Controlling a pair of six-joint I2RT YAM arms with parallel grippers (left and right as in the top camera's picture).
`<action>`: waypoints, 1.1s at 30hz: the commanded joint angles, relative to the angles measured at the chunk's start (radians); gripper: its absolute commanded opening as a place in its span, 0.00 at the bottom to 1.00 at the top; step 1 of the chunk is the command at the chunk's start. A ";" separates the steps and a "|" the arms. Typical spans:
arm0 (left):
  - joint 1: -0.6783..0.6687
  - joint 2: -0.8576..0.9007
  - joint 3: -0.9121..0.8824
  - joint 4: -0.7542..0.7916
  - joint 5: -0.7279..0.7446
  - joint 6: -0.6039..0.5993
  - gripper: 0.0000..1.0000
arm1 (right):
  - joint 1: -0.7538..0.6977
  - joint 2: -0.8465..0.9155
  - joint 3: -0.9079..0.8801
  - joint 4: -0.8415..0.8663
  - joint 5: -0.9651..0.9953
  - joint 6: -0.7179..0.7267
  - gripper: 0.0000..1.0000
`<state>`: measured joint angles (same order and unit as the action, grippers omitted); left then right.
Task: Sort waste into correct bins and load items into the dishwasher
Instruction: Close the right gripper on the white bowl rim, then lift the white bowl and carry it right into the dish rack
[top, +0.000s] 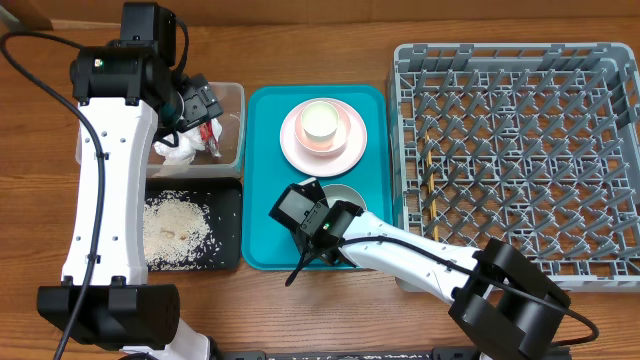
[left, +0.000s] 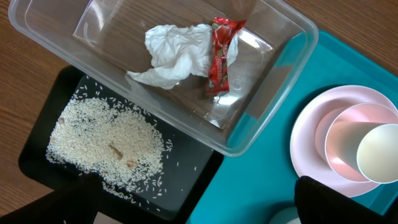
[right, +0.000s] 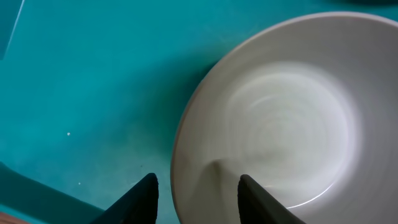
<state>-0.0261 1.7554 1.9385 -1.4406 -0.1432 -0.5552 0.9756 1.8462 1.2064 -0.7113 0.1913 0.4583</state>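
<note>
My right gripper (right: 196, 199) is open over the white bowl (right: 280, 124), one finger outside the rim and one inside, neither touching it. The bowl (top: 347, 190) sits on the teal tray (top: 265, 150), below the pink plate (top: 295, 145) with the white cup (top: 322, 124) on it. My left gripper (top: 200, 105) hangs wide open and empty over the clear tub (top: 236, 125). The tub holds the napkin (left: 174, 53) and red wrapper (left: 219, 56). Rice (left: 106, 143) lies in the black tray (left: 193, 162). Thin chopsticks (top: 428, 165) lie in the grey dish rack (top: 520, 160).
The teal tray (left: 267, 186) lies between the two bins and the dish rack, all close together. The right arm stretches from the front right across the rack's front left corner. Bare wooden table shows along the front and far left.
</note>
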 joint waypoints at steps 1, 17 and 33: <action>0.000 -0.002 0.007 0.002 -0.009 0.002 1.00 | -0.003 -0.016 0.025 0.006 0.017 -0.013 0.43; 0.000 -0.002 0.007 0.002 -0.009 0.002 1.00 | -0.003 -0.015 0.004 -0.009 0.006 -0.013 0.22; 0.000 -0.002 0.007 0.002 -0.009 0.002 1.00 | -0.003 -0.018 0.036 -0.011 -0.209 -0.013 0.04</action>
<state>-0.0261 1.7550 1.9385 -1.4406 -0.1432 -0.5552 0.9749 1.8446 1.2106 -0.7269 0.1326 0.4404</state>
